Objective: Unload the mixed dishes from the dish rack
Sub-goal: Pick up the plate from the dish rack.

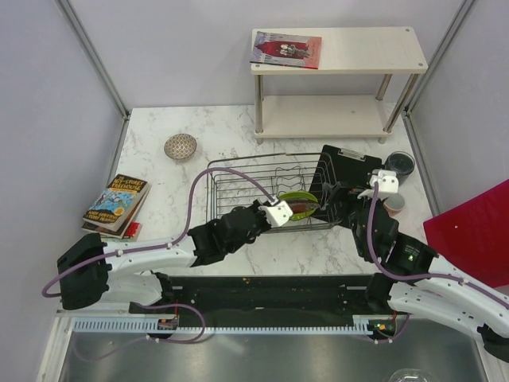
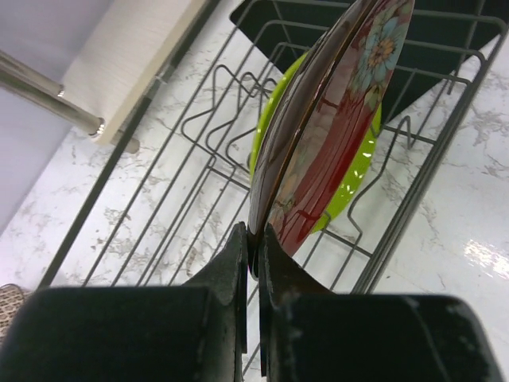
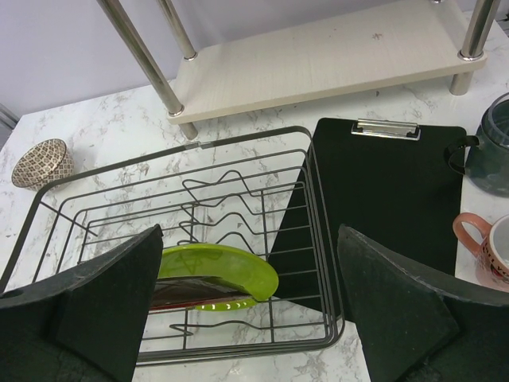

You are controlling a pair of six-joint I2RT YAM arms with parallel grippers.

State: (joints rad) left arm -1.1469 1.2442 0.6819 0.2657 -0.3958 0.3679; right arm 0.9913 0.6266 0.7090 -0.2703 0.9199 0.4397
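**A:** While the rack [image 1: 238,191] holds just two pieces, which one comes out first?

**B:** I'd say the dish [image 2: 334,135]. The plate [image 2: 362,171] stands upright in the dividers at the rack's near right end. The dish leans against it, touching. The left gripper [image 2: 254,247] is pinched tight on the dish's near rim.

**A:** How should it lift?

**B:** Straight up along the dish's own plane, slowly. That way it clears the wires without dragging the plate. It's only an edge grip, so the dish may swing.

**A:** And the right gripper [image 3: 248,235]?

**B:** It's spread wide and holding nothing, hovering over the rack. It could steady the plate.

**A:** What about the small things?

**B:** They're already outside. The bowl [image 1: 180,146] is on the table to the left. The dark cup [image 1: 400,164] and pink cup [image 1: 393,204] are to the right.
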